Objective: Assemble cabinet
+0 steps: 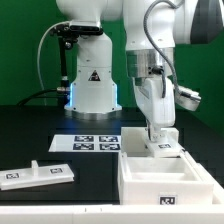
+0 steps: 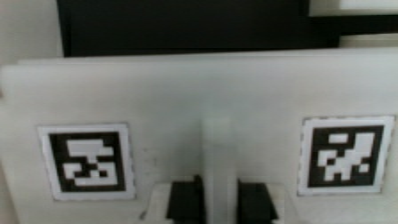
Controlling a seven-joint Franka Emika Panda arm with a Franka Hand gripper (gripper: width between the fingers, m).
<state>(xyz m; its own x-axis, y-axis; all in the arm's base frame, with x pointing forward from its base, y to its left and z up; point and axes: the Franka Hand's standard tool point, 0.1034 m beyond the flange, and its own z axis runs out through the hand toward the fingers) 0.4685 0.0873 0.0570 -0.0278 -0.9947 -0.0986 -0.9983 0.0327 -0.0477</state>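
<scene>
An open white cabinet box [image 1: 130, 178] stands at the exterior view's lower right, with a tag on its front. My gripper [image 1: 160, 136] reaches straight down to a white cabinet piece [image 1: 170, 150] at the box's back edge. In the wrist view this piece [image 2: 196, 100] fills the picture as a white face with two square tags. The two dark fingertips [image 2: 180, 204] stand close together with a thin white rib of the piece between them, so my gripper [image 2: 217, 205] is shut on it. A flat white cabinet panel [image 1: 36, 174] with tags lies at the exterior view's lower left.
The marker board [image 1: 97, 143] lies flat on the black table to the left of the box. Behind it stands the white robot base [image 1: 92, 85] with a triangle sticker. A green wall closes off the back.
</scene>
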